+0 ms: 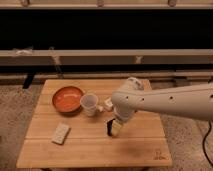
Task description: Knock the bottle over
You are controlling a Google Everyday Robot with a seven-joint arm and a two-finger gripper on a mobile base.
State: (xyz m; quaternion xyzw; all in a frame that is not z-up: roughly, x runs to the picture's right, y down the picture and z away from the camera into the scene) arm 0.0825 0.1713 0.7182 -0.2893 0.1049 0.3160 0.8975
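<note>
A small whitish-grey bottle (106, 105) sits on the wooden table (90, 145), just right of the translucent plastic cup (89, 104), and is partly hidden behind my arm. My white arm reaches in from the right. My gripper (114, 129) points down at the table's middle, a little in front of and to the right of the bottle and apart from it.
An orange bowl (67, 99) stands at the table's back left, touching the cup's left side. A pale rectangular sponge (61, 133) lies at the front left. A low railing and dark wall run behind the table. Speckled floor surrounds it.
</note>
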